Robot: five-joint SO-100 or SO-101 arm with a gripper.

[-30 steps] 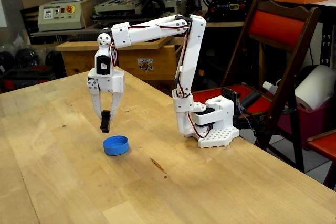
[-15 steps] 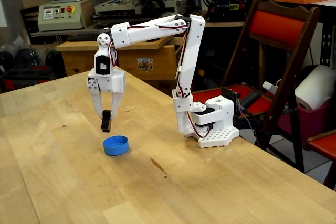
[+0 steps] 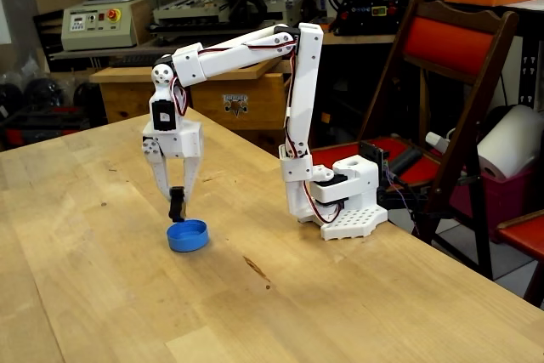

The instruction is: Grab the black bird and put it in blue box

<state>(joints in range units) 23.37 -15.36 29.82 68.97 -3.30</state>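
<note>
The white arm reaches out over the wooden table, wrist pointing straight down. Its gripper (image 3: 176,201) is shut on the small black bird (image 3: 177,207), which hangs upright between the fingertips. Directly under it, just to the right, sits the blue box (image 3: 188,235), a shallow round blue dish on the tabletop. The bird's lower end is level with the dish's far rim, hovering just above it; whether they touch I cannot tell.
The arm's white base (image 3: 340,197) stands at the table's right edge. A small dark mark (image 3: 256,269) lies on the wood in front of the dish. A red folding chair (image 3: 450,99) and a wooden cabinet (image 3: 212,95) stand behind the table.
The gripper, still holding the bird, has lowered and shifted slightly right, from above and left of the dish to its far rim.
</note>
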